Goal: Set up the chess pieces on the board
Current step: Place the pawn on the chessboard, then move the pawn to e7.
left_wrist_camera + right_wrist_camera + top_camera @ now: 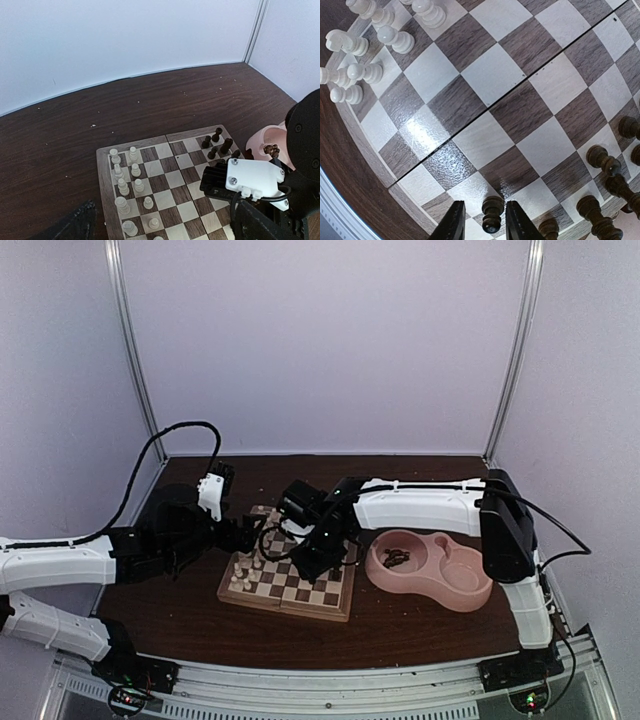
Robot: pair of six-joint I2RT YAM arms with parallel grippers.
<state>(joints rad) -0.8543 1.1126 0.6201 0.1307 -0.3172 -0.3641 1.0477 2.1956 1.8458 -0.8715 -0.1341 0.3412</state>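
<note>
Board (495,75): checkered pale cream and dark grey-brown squares with visible wood grain, and a tan rim. Cream pieces (135,170) are off-white all over; dark brown pieces (600,159) are glossy and near-black in shadow. Tabletop (150,100) is deep brown wood grain with a few pale specks. Double bowl (470,590) is plain pink with no pattern; the small bits (395,558) in one well look dark brown, too tiny to be sure. Right arm (420,508) and left arm (55,568) have white shells and black joints. Right pincer (484,220) is black. Cable (150,455) is black. Walls (320,340) are a flat pale lilac-white.
</note>
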